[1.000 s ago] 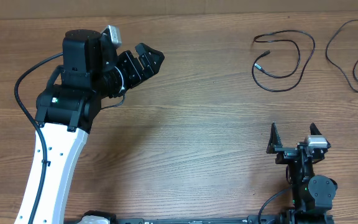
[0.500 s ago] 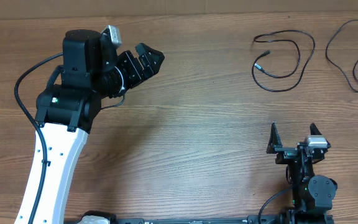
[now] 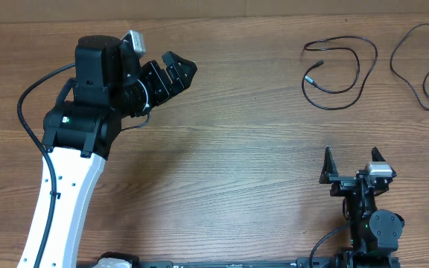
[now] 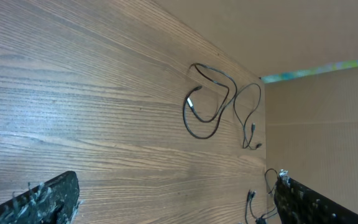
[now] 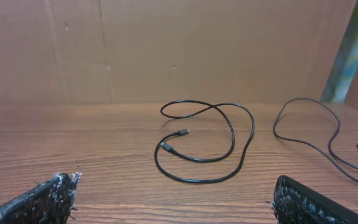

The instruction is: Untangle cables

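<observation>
Overhead, pincers: the left pincer [image 3: 183, 72] hangs over the far left of the worktop [image 3: 237, 149], fingers spread and empty. The right pincer [image 3: 352, 160] sits at the near right edge, also wide and empty.
Overhead, cables: both lie far right, well apart from either pincer. The looped cable [image 3: 375, 58] curls over itself. The second cable [image 3: 392, 58] trails beside it toward the right edge, and the two do not seem to touch.
Left wrist, pincer: the left pincer [image 4: 176, 186] is wide, with bare wood between the fingers.
Left wrist, cables: the looped cable [image 4: 186, 118] and the second cable [image 4: 260, 102] lie far off near the cardboard wall. From this angle I cannot tell whether they touch.
Right wrist, pincer: the right pincer [image 5: 176, 186] is wide and holds nothing.
Right wrist, cables: the looped cable [image 5: 252, 127] lies straight ahead and the second cable [image 5: 303, 99] to its right.
Handling: the cords look light, limp and thin, likely to slip from a loose pinch.
Hold: probably just behind a plug tip, or on a raised bend of the loop.
</observation>
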### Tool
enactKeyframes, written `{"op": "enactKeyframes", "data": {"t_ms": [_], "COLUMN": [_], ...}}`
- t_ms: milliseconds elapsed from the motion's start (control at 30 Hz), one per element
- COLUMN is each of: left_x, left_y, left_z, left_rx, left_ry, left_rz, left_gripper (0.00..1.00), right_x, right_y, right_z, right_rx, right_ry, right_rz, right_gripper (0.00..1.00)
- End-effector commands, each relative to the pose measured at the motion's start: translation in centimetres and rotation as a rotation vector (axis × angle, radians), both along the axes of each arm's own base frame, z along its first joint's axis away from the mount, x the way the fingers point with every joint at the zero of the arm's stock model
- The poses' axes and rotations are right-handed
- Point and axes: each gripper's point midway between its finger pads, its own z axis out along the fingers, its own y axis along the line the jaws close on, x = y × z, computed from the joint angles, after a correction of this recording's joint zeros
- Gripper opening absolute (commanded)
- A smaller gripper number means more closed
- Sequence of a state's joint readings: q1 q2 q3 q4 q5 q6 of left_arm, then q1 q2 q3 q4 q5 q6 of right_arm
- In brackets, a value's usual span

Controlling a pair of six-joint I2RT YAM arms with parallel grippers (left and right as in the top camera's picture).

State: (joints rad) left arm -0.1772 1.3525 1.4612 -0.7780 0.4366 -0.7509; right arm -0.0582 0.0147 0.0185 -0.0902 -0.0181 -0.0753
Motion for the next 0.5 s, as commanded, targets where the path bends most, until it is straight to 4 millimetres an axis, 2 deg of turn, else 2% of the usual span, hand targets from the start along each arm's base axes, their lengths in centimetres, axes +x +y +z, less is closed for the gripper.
{"op": "enactKeyframes", "data": {"t_ms": [0, 167, 233, 300, 367, 467], "left_x": [0.1, -0.3, 0.3, 1.2, 1.7, 1.3], "left_y": [-0.2, -0.5, -0.2, 0.7, 2.5, 4.8], "left_z": [0.6, 0.4, 1.0, 1.7, 1.8, 2.2], "left_rx": [0.012, 0.012, 0.101, 0.203, 0.249, 0.319], "left_ry": [-0.029, -0.02, -0.126, -0.24, -0.25, -0.259], "left_rz": [-0.017, -0.044, -0.101, -0.132, -0.076, -0.017], "left_gripper": [1.0, 1.0, 0.99, 0.99, 1.0, 1.0], "right_x": [0.0, 0.0, 0.0, 0.0, 0.0, 0.0], "right_y": [-0.2, -0.2, -0.2, -0.2, -0.2, -0.2], "right_z": [-0.1, -0.1, -0.1, -0.1, -0.1, -0.1], "right_rx": [-0.006, -0.006, -0.006, -0.006, -0.006, -0.006], "right_ry": [-0.007, -0.007, -0.007, -0.007, -0.007, -0.007], "right_rz": [-0.013, -0.013, -0.013, -0.013, -0.013, -0.013], "right_gripper": [1.0, 1.0, 1.0, 1.0, 1.0, 1.0]}}
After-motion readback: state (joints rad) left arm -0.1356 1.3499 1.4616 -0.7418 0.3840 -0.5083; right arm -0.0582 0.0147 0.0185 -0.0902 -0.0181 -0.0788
